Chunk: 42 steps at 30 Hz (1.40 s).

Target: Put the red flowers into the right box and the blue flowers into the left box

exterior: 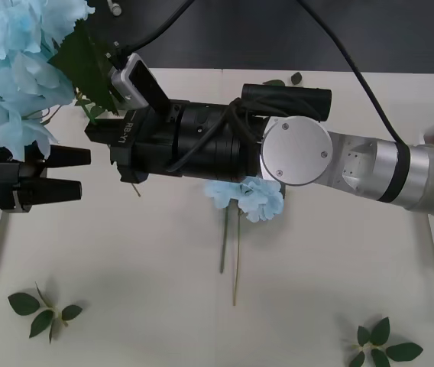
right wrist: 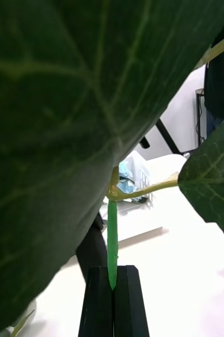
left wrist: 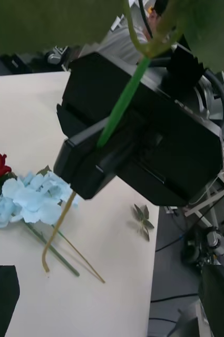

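Above table's left edge | right gripper [right wrist: 113,295] jaws pinch blue flower [exterior: 18,73] stem | left gripper [exterior: 68,174] jaws apart

front: I look down from above the arms onto the table [exterior: 163,290] | right wrist: very close behind a leaf and stem | left wrist: faces the right gripper [left wrist: 98,152] near | shared: pale blue cluster [exterior: 251,197]

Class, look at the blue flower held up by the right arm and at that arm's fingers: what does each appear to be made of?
The blue flower: probably fabric petals, thin, matte and crinkled; its stem looks like smooth moulded plastic, green above the gripper and yellowish-brown below. The right gripper, shut on that stem: fingers apparently hard black plastic or rubber, matte with flat faces; which one is unclear.
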Each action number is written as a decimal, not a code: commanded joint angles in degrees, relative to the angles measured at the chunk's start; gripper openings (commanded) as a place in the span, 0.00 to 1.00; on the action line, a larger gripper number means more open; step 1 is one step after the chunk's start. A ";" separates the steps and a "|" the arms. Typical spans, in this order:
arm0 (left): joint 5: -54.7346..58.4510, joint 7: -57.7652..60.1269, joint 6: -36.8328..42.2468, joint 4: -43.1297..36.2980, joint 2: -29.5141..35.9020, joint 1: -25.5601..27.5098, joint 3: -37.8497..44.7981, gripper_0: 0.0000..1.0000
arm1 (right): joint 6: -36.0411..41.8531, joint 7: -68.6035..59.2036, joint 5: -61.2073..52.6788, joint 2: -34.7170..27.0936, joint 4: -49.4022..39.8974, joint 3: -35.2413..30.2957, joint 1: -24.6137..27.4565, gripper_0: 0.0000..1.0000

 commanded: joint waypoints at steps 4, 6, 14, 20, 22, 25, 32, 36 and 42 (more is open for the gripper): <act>-1.04 -6.19 -2.28 -1.38 -1.43 -1.16 -0.53 1.00 | -0.24 1.71 -0.52 -0.34 -0.85 -0.37 -1.72 0.00; -1.39 -6.63 -3.16 -1.38 -2.31 -1.16 -0.62 1.00 | -0.24 1.71 -0.52 -0.34 -0.85 -0.37 -1.72 0.00; -2.80 -7.42 -4.83 -1.11 -4.07 -1.25 -1.41 1.00 | -0.24 1.71 -0.52 -0.34 -0.85 -0.37 -1.72 0.00; -4.47 -8.39 -5.45 -0.15 -5.83 -1.95 -2.11 1.00 | -0.24 1.71 -0.52 -0.34 -0.85 -0.37 -1.72 0.00; -4.99 -8.83 -5.45 0.64 -6.27 -2.57 -2.38 1.00 | -0.24 1.71 -0.52 -0.34 -0.85 -0.37 -1.72 0.00; -4.91 -11.73 -5.45 3.10 -6.35 -3.53 -3.26 1.00 | -0.24 1.71 -0.52 -0.34 -0.85 -0.37 -1.72 0.00; -4.73 -17.88 -5.45 8.20 -6.35 -5.38 -4.14 1.00 | -0.24 1.71 -0.52 -0.34 -0.85 -0.37 -1.72 0.00; -4.55 -17.79 -5.36 8.20 -6.35 -5.55 -4.49 0.91 | -0.24 1.71 -0.52 -0.34 -0.85 -0.37 -1.72 0.00; -4.29 -17.79 -5.45 8.20 -6.35 -5.82 -5.10 0.28 | -0.24 1.71 -0.52 -0.34 -0.85 -0.37 -1.72 0.00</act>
